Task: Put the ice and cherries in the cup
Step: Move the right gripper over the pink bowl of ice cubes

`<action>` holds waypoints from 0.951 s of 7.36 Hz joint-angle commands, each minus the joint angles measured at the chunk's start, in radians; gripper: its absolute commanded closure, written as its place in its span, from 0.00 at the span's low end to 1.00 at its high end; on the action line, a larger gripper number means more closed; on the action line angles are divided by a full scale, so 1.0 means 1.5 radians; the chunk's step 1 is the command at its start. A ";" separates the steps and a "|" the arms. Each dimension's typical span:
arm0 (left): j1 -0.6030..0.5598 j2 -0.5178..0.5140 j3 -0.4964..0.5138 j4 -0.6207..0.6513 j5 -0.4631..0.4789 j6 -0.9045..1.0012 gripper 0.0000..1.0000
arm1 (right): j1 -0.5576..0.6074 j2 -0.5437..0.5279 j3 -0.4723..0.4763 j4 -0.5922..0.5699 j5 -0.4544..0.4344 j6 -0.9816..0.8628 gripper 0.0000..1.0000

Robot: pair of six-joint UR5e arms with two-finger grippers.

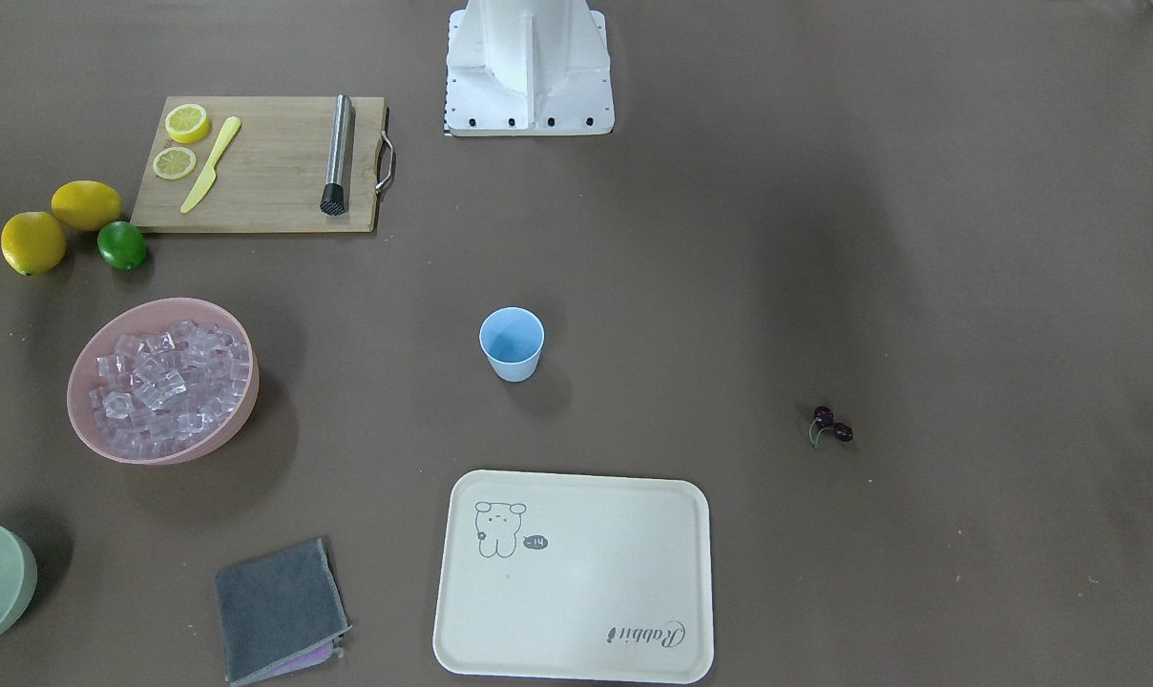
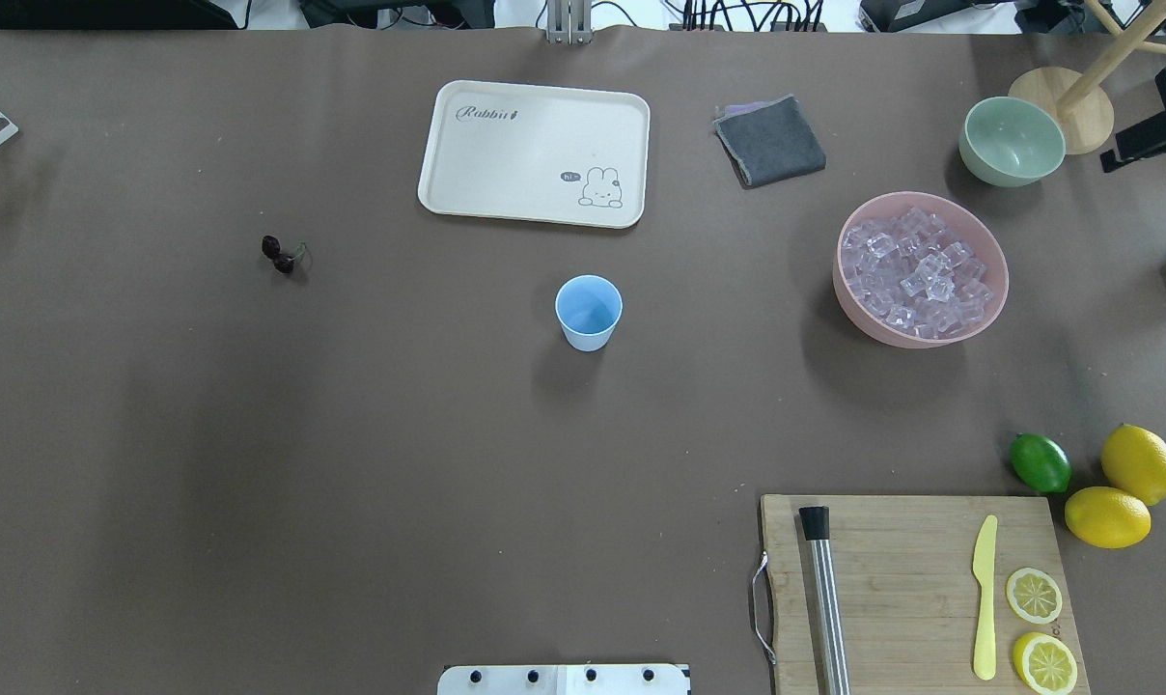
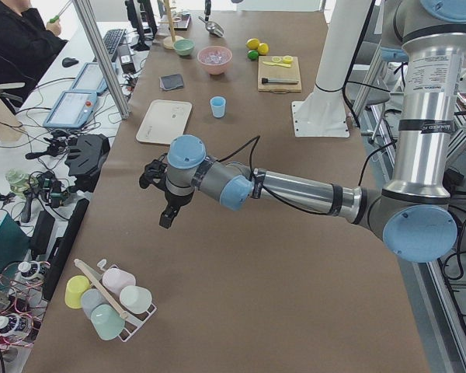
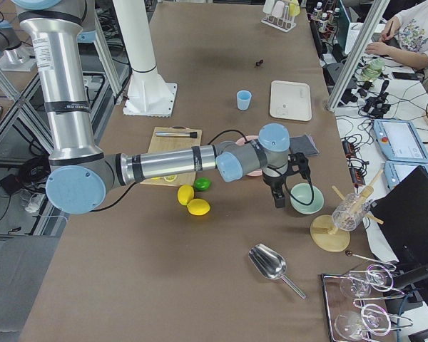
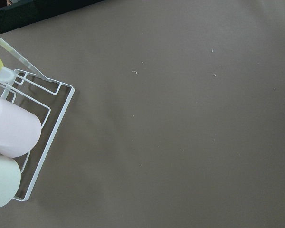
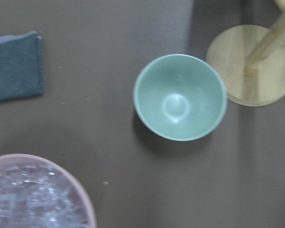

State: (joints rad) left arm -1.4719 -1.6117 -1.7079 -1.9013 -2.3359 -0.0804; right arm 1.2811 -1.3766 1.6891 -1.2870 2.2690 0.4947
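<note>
**Both grippers hang at opposite ends of the table, clear of the task's things**

The left gripper [image 3: 165, 222] points down over bare table [image 2: 351, 434] at the far left end, touching nothing. It shows only in the side view, and its fingers stand wide open. Its wrist camera shows brown table and, at the left edge, a wire rack [image 5: 49, 143] of tumblers lying on their sides.

The right gripper [image 4: 279, 202] hangs at the right end, just beside the pale green bowl [image 6: 180, 97]. It is wide open too. Around that bowl, its wrist camera takes in the round base of a wooden stand [image 6: 254, 71], a grey cloth [image 6: 14, 66] and the edge of the pink bowl [image 2: 868, 331].

The ice [image 2: 921, 270] lies heaped in the pink bowl, on the right side of the table. The cup [image 2: 589, 312] stands upright near the middle, well apart from the pink bowl. The cherries [image 2: 279, 255] lie on the table well to the cup's left.

Beyond the cup, on the far side, lies a cream tray [image 2: 525, 164]. At the near right a cutting board [image 2: 906, 579] carries a steel muddler [image 2: 824, 598], a yellow knife [image 2: 985, 598] and two lemon slices [image 2: 1034, 595]. A lime [image 2: 1041, 462] and two lemons [image 2: 1139, 463] sit just off the board's far right corner.
</note>
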 commanded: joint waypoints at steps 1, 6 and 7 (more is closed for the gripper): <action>-0.001 -0.001 -0.002 -0.003 0.001 0.000 0.02 | -0.120 0.049 0.021 0.015 -0.036 0.135 0.00; -0.002 -0.005 0.000 -0.002 0.001 -0.001 0.02 | -0.234 0.007 0.014 0.018 -0.140 0.129 0.00; -0.002 -0.006 0.001 -0.001 0.002 0.000 0.02 | -0.249 0.008 0.013 0.018 -0.165 0.129 0.00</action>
State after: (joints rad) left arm -1.4740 -1.6189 -1.7072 -1.9040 -2.3344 -0.0806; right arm 0.9321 -1.3595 1.7129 -1.2594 2.0538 0.6899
